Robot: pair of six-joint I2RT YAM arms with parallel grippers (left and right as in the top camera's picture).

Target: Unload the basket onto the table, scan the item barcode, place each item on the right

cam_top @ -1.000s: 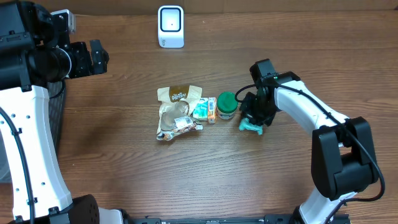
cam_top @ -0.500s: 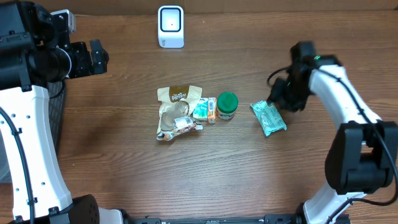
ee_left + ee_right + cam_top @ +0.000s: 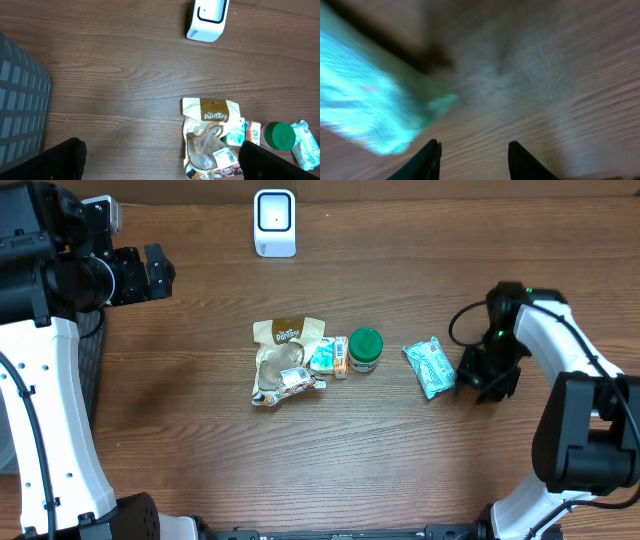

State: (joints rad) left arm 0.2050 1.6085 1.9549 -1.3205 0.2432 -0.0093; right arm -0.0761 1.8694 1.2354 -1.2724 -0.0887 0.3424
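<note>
1 teal packet (image 3: 431,368) lay on surface (image 3: 200,450); right claw (image 3: 474,152) beside it, apart, empty; left claw (image 3: 160,150) wide apart.

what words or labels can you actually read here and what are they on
"PanTree": on the brown-and-cream pouch.
Barcode sticker on that pouch: too small to read.
Small carton, teal packet, green-lidded jar: print too small or blurred.
White scanner: no text visible.
</note>
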